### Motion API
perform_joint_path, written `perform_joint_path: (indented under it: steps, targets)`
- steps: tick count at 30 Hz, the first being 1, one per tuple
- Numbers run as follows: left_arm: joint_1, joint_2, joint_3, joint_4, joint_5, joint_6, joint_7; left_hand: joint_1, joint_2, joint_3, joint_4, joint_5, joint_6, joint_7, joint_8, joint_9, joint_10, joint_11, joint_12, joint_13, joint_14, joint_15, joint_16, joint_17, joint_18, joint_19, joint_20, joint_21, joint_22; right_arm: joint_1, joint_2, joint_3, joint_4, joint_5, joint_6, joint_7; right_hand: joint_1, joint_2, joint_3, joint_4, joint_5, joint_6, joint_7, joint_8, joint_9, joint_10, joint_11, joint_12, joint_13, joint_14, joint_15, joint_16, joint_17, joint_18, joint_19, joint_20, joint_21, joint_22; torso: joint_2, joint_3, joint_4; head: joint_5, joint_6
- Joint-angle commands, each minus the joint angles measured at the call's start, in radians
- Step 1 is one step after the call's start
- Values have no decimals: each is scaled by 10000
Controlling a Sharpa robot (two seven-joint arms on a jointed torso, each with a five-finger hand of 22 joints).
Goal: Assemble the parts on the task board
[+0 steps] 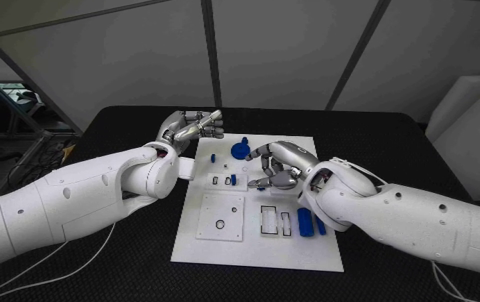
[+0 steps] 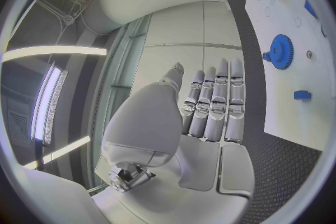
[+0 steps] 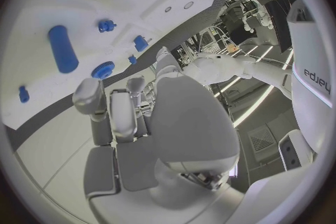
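**Two hands over the task board, neither holding a part**

Two white arms reach in over the black table (image 1: pixel 120 118). The white task board (image 1: pixel 255 250) lies in the middle. The left hand (image 1: pixel 192 126) hangs just off the board's far left corner, fingers straight and together, grasping nothing. The right hand (image 1: pixel 277 164) hovers above the board's upper middle, fingers curled inward around nothing visible. A blue gear (image 1: pixel 240 151) stands near it; blue cylinders (image 1: pixel 304 221) lie toward the board's near right; smaller blue parts (image 1: pixel 212 156) dot the centre.
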Motion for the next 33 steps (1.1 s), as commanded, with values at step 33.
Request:
perform_joint_path:
  steps: [33]
  targets:
    - [2217, 1610, -1629, -1329, -8940, 5177, -9046, -2204, -132, -1777, 1640, -246, -356, -1309, 3865, 4847, 1713, -1473, 9491, 9184, 3511, -1533, 13520, 13303, -1310, 4460, -1539, 8890, 10125, 1312, -1850, 362, -829, 5484, 660, 2717, 1002, 341, 1945, -81, 966, 2622, 241, -761, -127, 1808, 338, -9095, -8556, -1873, 633, -11795, -8887, 790, -2518, 527, -7864, -7003, -521, 266, -202, 288, -411]
